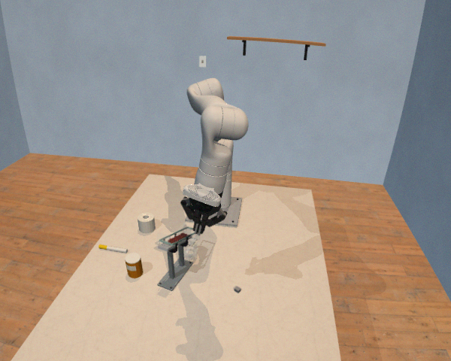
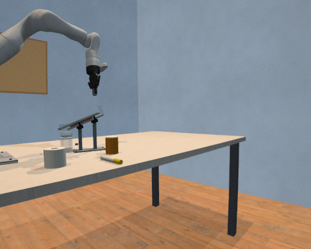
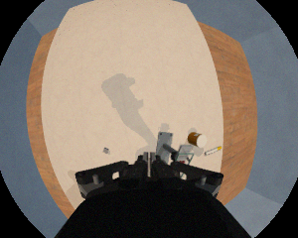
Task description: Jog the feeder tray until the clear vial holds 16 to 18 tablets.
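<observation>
Well below the claw (image 2: 94, 92) – clenched, grasping nothing – sits the feeder tray (image 2: 80, 121)

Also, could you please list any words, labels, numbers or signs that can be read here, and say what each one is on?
None can be read.
Amber bottle: a pale band, perhaps a label, with no legible text.
Clear vial: faint lines, too small to read.
Marker: no print visible.

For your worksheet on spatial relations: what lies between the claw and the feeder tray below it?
Nothing: in the exterior view only blue wall shows between the shut claw and the tilted feeder tray.
</observation>
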You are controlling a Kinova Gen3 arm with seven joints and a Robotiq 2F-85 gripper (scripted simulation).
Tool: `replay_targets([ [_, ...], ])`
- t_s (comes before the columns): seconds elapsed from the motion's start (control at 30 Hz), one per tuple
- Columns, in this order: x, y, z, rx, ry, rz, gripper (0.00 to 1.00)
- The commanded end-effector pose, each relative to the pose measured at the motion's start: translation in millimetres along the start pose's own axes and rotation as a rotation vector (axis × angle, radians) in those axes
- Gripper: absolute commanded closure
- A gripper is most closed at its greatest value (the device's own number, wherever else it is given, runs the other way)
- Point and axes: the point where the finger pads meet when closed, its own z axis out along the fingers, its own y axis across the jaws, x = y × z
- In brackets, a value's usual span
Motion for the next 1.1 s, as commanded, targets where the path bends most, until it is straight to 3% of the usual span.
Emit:
replay_targets([
  [0.0, 8, 60, 1.2, 0.058, -0.003, 0.069, 1.00],
  [0.17, 6, 112, 3.5, 0.162, 0.002, 0.100, 1.00],
  [0.3, 4, 132, 3.5, 0.201, 0.011, 0.113, 1.00],
  [0.77, 4, 136, 3.9, 0.208, 0.012, 0.116, 1.00],
  [1.07, 4, 133, 16.6, 0.205, 0.007, 0.116, 1.00],
])
